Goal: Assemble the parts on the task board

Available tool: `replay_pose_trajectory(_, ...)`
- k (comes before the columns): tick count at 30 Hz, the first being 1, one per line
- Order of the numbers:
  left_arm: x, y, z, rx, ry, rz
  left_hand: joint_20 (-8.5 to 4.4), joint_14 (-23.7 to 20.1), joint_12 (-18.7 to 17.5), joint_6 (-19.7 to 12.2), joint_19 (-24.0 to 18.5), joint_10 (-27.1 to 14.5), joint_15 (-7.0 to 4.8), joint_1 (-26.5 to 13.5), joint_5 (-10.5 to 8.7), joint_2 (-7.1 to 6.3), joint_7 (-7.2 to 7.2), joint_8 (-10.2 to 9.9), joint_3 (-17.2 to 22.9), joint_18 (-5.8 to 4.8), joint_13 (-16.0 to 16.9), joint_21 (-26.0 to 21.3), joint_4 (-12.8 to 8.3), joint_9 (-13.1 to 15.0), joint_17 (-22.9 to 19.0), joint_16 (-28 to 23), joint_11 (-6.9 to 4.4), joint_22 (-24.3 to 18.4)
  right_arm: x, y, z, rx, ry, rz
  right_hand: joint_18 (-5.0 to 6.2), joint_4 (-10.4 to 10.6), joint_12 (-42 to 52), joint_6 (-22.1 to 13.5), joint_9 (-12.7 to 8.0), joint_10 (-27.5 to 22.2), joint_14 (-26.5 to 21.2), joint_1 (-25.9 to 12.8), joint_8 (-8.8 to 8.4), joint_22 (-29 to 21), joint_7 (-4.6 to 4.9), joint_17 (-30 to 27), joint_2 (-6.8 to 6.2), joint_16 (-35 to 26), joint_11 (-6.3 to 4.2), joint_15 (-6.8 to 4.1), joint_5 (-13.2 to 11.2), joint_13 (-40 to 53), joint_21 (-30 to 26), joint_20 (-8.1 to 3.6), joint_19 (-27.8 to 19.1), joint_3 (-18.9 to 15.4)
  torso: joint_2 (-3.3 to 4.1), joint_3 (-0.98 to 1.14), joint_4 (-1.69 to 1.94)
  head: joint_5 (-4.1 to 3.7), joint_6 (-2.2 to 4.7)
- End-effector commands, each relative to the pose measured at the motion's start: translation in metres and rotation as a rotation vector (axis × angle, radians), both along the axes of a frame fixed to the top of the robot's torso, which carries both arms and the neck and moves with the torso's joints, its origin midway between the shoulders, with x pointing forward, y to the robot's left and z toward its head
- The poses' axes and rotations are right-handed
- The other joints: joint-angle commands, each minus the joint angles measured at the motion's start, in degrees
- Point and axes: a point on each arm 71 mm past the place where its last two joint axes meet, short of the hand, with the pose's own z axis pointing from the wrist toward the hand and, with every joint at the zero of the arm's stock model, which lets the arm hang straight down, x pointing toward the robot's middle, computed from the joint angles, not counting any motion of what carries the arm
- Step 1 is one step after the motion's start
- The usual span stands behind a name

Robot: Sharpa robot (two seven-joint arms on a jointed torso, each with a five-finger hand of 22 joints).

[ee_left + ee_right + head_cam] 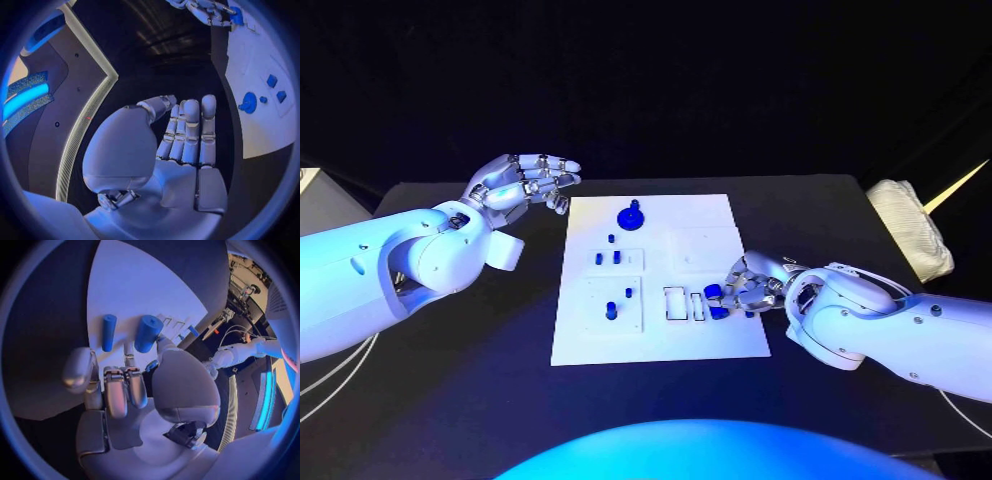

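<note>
Nearest the camera, the right hand (750,285) rests low over the right side of the task board (661,340), its fingers curled beside small blue parts (713,292) near a row of slots; whether it actually grips one I cannot tell. Two blue cylinders (148,333) lie on the board just ahead of its fingertips in the right wrist view. Off the board's far left corner, above the black desk (473,400), the left hand (524,182) hovers holding nothing, fingers straight and side by side. A round blue part (632,216) sits near the board's far edge
</note>
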Motion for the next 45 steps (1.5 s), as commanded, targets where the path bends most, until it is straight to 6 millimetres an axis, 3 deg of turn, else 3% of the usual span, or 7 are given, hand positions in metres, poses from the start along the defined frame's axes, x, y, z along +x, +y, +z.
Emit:
replay_pose_trajectory(1, -0.001, -0.002, -0.001, -0.033, 0.023, -0.015, -0.19, -0.42, 0.29, -0.34, -0.40, -0.37, 0.16, -0.53, -0.19, 0.02, 0.02, 0.10, 0.25, 0.88, -0.01, 0.00, -0.04, -0.06, -0.06, -0.26, 0.08, -0.09, -0.002, 0.002, -0.007, -0.055, 0.022, 0.036, -0.34, -0.09, 0.27, 0.65, 0.15, 4.05, 5.96, 0.50, 0.66, 0.18, -0.10, 15.08, 0.03, 0.32, -0.55, -0.65, -0.29, 12.41, 0.24, -0.39, 0.11, -0.55, 0.00, 0.02, -0.06, 0.03, -0.08)
replay_pose_trajectory(12, -0.001, -0.002, -0.001, -0.039, 0.036, -0.020, -0.19, -0.43, 0.29, -0.34, -0.40, -0.37, 0.15, -0.52, -0.19, 0.02, 0.02, 0.11, 0.26, 0.89, -0.01, 0.00, -0.06, -0.06, -0.07, -0.26, 0.08, -0.09, -0.003, 0.007, -0.012, -0.067, 0.054, 0.055, -0.37, -0.16, 0.24, 0.88, 0.17, 4.07, 5.96, 2.34, 1.11, 0.40, -0.30, 15.08, -0.15, 0.32, -0.76, -0.84, -0.06, 12.47, 0.30, -0.57, 0.12, -1.14, 0.00, -0.02, -0.06, -0.12, -0.20)
replay_pose_trajectory(27, -0.001, -0.001, -0.001, -0.037, 0.037, -0.021, -0.19, -0.43, 0.29, -0.34, -0.40, -0.37, 0.15, -0.52, -0.19, 0.02, 0.02, 0.11, 0.26, 0.89, -0.01, 0.00, -0.06, -0.06, -0.07, -0.26, 0.08, -0.09, -0.005, 0.009, -0.007, 0.015, 0.031, -0.003, -0.45, -0.12, 0.60, 1.95, -0.06, 4.57, 5.96, 4.82, 2.21, 1.15, -0.88, 15.08, 0.90, 0.32, -1.28, -1.27, 6.59, 13.17, 0.64, -0.95, 0.33, -0.57, -0.05, 0.01, -0.05, -0.25, -0.02)
replay_pose_trajectory(31, -0.001, -0.001, -0.001, -0.037, 0.037, -0.020, -0.19, -0.45, 0.29, -0.33, -0.40, -0.41, 0.15, -0.51, -0.17, 0.02, 0.03, 0.14, 0.29, 0.88, -0.01, -0.02, -0.13, -0.05, -0.07, -0.26, 0.09, -0.09, -0.004, 0.009, 0.003, 0.055, 0.026, -0.023, -0.48, -0.02, 0.51, 2.56, -0.08, 4.52, 5.96, 4.81, 2.58, 1.37, -1.13, 15.08, 1.34, 0.32, -1.50, -1.44, 7.26, 13.10, 0.79, -1.07, 0.42, -0.16, -0.10, -0.01, -0.08, -0.19, 0.04)
replay_pose_trajectory(35, -0.001, -0.001, -0.002, -0.036, 0.037, -0.020, -0.19, -0.45, 0.29, -0.33, -0.40, -0.41, 0.15, -0.51, -0.17, 0.02, 0.03, 0.14, 0.29, 0.88, -0.01, -0.02, -0.13, -0.05, -0.07, -0.26, 0.09, -0.09, 0.002, 0.011, 0.017, 0.073, 0.002, -0.019, -0.48, 0.03, 0.57, 3.02, -0.17, 4.62, 5.96, 3.90, 2.88, 1.43, -1.35, 15.08, 1.94, 0.32, -1.70, -1.62, 6.28, 13.21, 0.72, -1.23, 0.43, 0.02, -0.11, -0.05, -0.11, -0.21, 0.03)
replay_pose_trajectory(40, -0.001, -0.002, -0.002, -0.037, 0.038, -0.023, -0.19, -0.45, 0.29, -0.33, -0.40, -0.41, 0.15, -0.51, -0.17, 0.02, 0.03, 0.14, 0.29, 0.88, -0.01, -0.02, -0.13, -0.05, -0.07, -0.26, 0.09, -0.09, 0.006, 0.014, 0.034, 0.098, -0.018, -0.011, -0.51, -0.04, 0.65, 3.62, -0.14, 4.72, 5.96, 3.75, 3.29, 1.63, -1.66, 15.08, 2.21, 0.32, -1.95, -1.79, 6.15, 13.33, 0.89, -1.36, 0.50, 0.25, -0.05, -0.08, 0.08, -0.38, 0.17)
replay_pose_trajectory(45, -0.001, -0.003, -0.002, -0.039, 0.041, -0.032, -0.19, -0.47, 0.31, -0.26, -0.40, -0.41, 0.15, -0.50, -0.16, 0.06, 0.03, 0.20, 0.32, 0.88, 0.00, -0.02, -0.16, -0.03, -0.08, -0.26, 0.09, -0.10, 0.006, 0.017, 0.039, 0.119, 0.001, -0.012, -0.50, -0.11, 0.88, 3.91, -0.13, 4.93, 5.96, 3.92, 3.49, 1.67, -1.85, 15.08, 2.24, 0.32, -2.12, -1.93, 6.18, 13.61, 0.88, -1.46, 0.52, 0.43, -0.04, -0.09, -0.05, 0.01, 0.33)
